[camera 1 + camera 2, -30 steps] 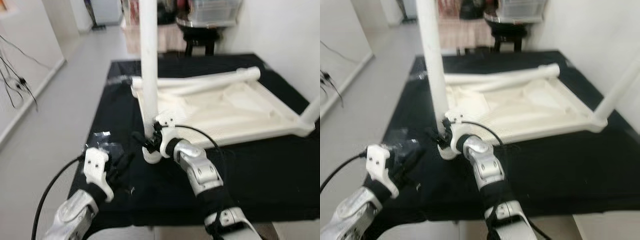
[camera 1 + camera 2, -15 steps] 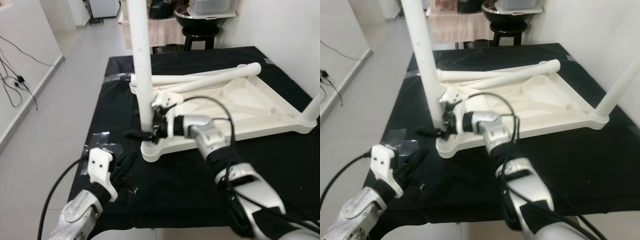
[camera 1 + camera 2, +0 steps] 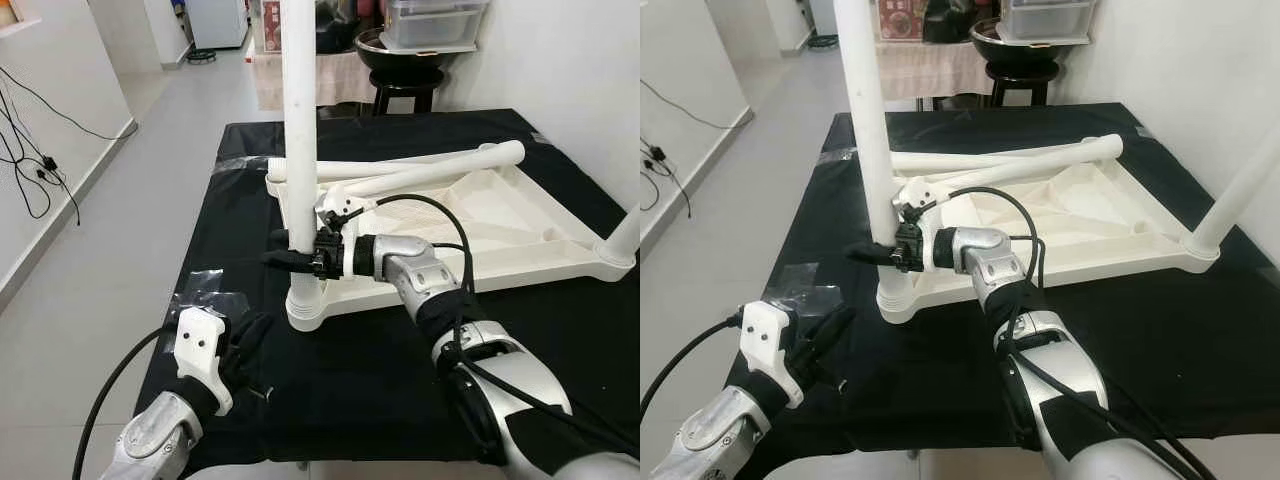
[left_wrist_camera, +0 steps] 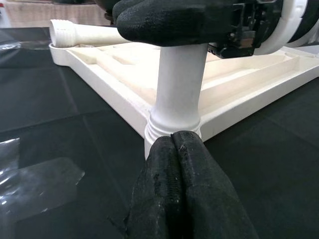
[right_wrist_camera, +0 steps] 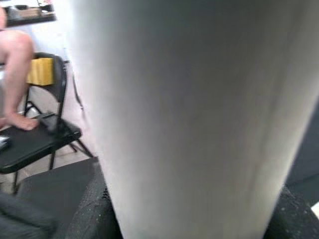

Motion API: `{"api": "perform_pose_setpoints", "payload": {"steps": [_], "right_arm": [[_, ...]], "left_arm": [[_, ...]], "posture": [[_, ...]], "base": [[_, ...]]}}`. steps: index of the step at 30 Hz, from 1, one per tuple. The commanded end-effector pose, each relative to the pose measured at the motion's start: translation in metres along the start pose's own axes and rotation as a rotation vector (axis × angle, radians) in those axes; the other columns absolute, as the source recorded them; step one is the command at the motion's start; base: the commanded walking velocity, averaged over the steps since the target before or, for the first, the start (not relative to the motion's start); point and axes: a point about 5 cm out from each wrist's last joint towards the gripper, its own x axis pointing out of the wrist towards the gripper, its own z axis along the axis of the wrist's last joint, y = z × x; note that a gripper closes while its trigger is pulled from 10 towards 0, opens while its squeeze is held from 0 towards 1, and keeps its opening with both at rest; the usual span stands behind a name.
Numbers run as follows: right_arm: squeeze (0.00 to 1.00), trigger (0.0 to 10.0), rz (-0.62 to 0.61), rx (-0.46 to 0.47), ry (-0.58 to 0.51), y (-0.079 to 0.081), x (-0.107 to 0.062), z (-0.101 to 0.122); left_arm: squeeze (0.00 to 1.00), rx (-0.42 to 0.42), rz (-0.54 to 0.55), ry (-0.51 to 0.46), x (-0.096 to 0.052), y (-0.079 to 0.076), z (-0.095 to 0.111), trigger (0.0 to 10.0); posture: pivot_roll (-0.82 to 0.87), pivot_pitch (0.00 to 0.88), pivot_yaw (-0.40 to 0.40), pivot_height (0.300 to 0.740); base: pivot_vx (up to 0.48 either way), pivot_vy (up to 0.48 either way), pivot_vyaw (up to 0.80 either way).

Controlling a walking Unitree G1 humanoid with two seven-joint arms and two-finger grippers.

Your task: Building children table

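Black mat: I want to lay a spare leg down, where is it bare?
Bare: the black mat strip below the upturned tabletop, and its far end. Crowded: the near-left corner, with tape, left tool and upright leg.

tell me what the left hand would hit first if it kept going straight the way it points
Most likely the base of the upright table leg, where it sits in the corner socket of the overturned tabletop; the left hand points straight at it.
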Motion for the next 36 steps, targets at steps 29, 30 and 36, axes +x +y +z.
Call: {"api": "perform_pose_setpoints", "payload": {"steps": [29, 30, 36], "right_arm": [[1.00, 10.0, -0.175, 0.028, -0.200, 0.026, 0.012, 0.011], [0.36, 10.0, -0.111, -0.016, -0.175, 0.022, 0.008, 0.015], [0.00, 10.0, -0.032, -0.104, -0.033, 0.007, -0.001, 0.019]], "left_arm": [[0.00, 0.131, 0.039, 0.040, -0.003, 0.005, 0.002, 10.0], [0.00, 0.225, 0.044, 0.054, -0.002, 0.003, 0.004, 10.0], [0.00, 0.582, -0.029, 0.119, 0.004, -0.010, 0.004, 10.0]], "posture": [[-0.01, 0.037, 0.019, 0.740], [-0.01, 0.032, 0.014, 0.740], [0.00, 0.030, 0.009, 0.740]], "base": [[0.000, 0.000, 0.00], [0.000, 0.000, 0.00], [0.000, 0.000, 0.00]]}}
